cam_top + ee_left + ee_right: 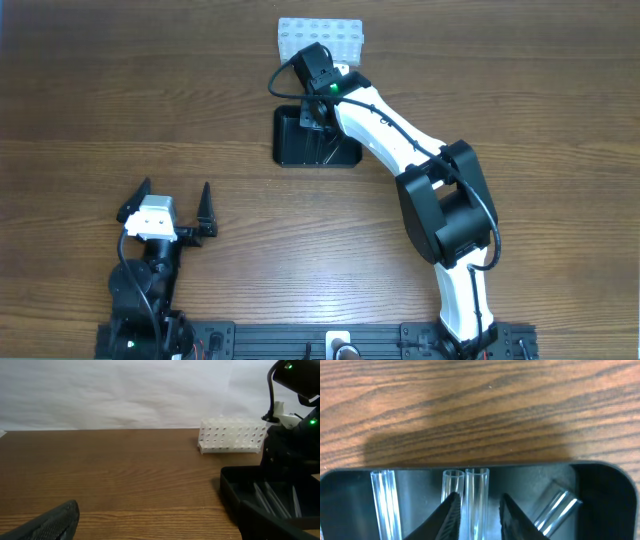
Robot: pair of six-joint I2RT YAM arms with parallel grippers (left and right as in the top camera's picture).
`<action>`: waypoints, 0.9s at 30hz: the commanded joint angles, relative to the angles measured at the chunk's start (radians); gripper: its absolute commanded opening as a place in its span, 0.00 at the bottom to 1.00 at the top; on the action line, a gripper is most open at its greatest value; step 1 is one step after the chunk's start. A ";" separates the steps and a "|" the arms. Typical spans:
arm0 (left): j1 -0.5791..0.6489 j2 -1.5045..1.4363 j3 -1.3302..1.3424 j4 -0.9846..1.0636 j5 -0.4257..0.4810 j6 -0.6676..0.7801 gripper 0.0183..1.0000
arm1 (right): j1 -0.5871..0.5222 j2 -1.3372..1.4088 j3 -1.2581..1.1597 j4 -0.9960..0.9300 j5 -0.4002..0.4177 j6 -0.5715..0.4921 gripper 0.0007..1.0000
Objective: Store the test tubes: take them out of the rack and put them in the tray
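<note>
Test tubes (383,505) lie in the black tray (600,485); you can count four. Your right claw (480,499) hangs in the tray beside the white rack (320,38), its fingers slightly parted astride one tube. Your left claw (172,205) sits spread wide, well apart

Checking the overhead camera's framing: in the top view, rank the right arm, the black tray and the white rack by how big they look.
1. right arm, by far the largest.
2. tray.
3. rack, which looks slightly smaller than the tray; the arm covers part of both, so this order is unsure.
</note>
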 commanded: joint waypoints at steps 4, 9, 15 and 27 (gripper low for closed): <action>0.005 -0.007 -0.006 -0.001 0.010 0.008 1.00 | -0.006 -0.050 0.002 0.007 -0.002 -0.052 0.47; 0.005 -0.007 -0.006 -0.001 0.010 0.008 1.00 | -0.019 -0.225 0.001 0.007 0.045 -0.166 0.64; 0.005 -0.007 -0.006 -0.001 0.010 0.008 1.00 | -0.073 -0.452 -0.005 0.042 0.166 -0.343 0.80; 0.005 -0.007 -0.006 -0.001 0.010 0.008 1.00 | -0.239 -1.004 -0.579 0.531 0.230 -0.601 0.99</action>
